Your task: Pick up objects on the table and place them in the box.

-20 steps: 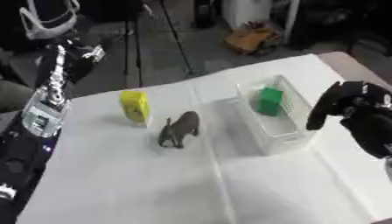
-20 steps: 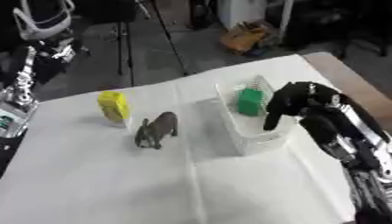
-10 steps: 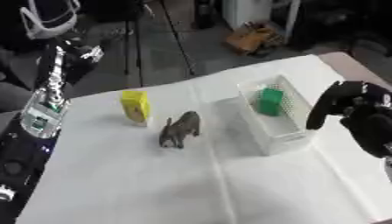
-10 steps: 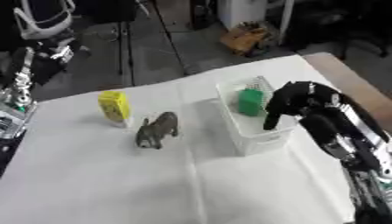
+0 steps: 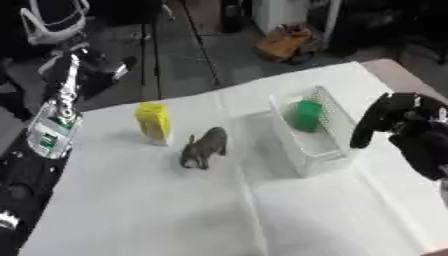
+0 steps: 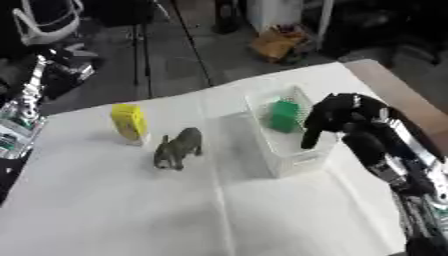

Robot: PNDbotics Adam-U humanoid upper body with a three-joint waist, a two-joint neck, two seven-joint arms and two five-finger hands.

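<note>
The right hand (image 6: 337, 120) hangs well above the height of the box, nearer to me than its near right rim, fingers drooping downward and holding nothing; it looks relaxed and empty, which fits a hand that is finished with one item. Inside the box, just to the hand's left, a green block (image 6: 283, 116) stands against the far wall, so that piece counts as placed. Well off to the hand's left, out on the white table (image 6: 131, 210), wait a grey animal (image 6: 177, 148) and, beyond it, a yellow carton (image 6: 129, 122) standing upright, probably next in line. The left hand is raised at the far left, open and empty.
</note>
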